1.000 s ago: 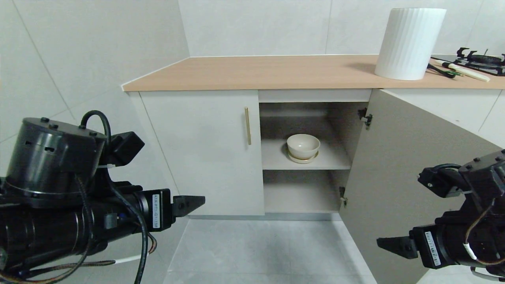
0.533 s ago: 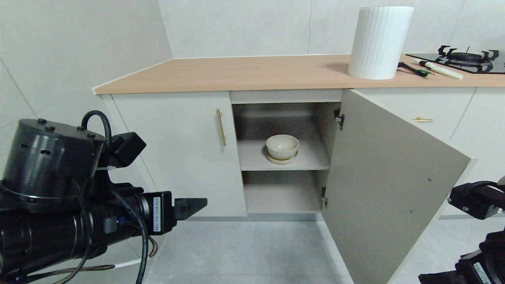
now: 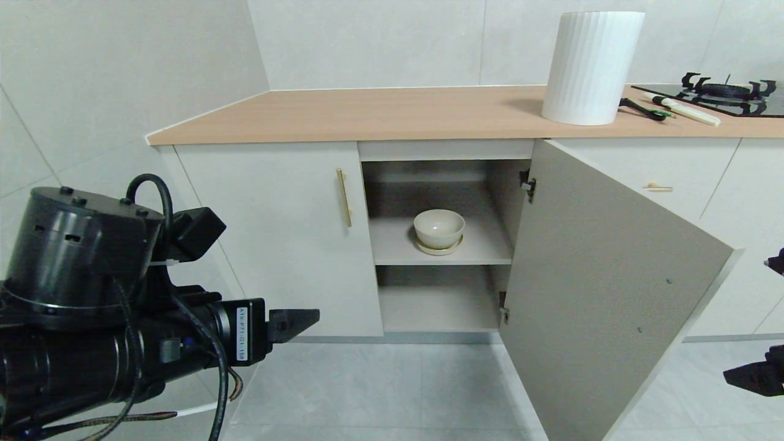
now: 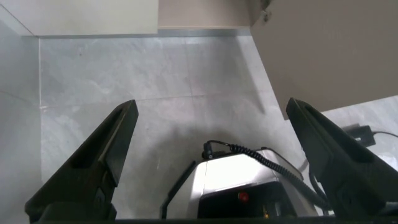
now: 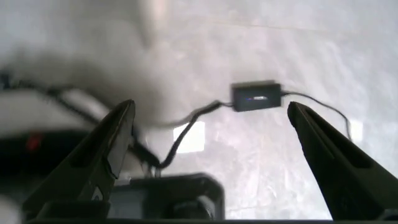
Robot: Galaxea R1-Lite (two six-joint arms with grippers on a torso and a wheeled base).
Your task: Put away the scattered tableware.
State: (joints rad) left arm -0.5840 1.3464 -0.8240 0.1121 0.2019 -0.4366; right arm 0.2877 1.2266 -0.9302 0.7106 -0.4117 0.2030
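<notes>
Inside the open cabinet, a cream bowl [image 3: 438,228] sits on a saucer [image 3: 437,249] near the middle of the upper shelf [image 3: 392,245], closer to its front edge than its back. The lower shelf [image 3: 429,306] lies beneath it. The right door [image 3: 606,275] stands swung wide outward, while the left door [image 3: 275,233] is closed, its brass handle [image 3: 343,197] upright beside the opening. On the desk [image 3: 367,113] above, a white ribbed cylinder [image 3: 591,67] stands toward the right end near the front edge, with utensils [image 3: 680,109] lying just beside it next to a hob [image 3: 726,89]. The left tool [image 4: 211,109] hangs low over the tiled floor [image 4: 155,81], well apart from the cabinet, released with its fingers [image 4: 112,143] spread wide and grasping nothing. The right tool [image 5: 210,109] is likewise released and bare, low beyond the open door.
</notes>
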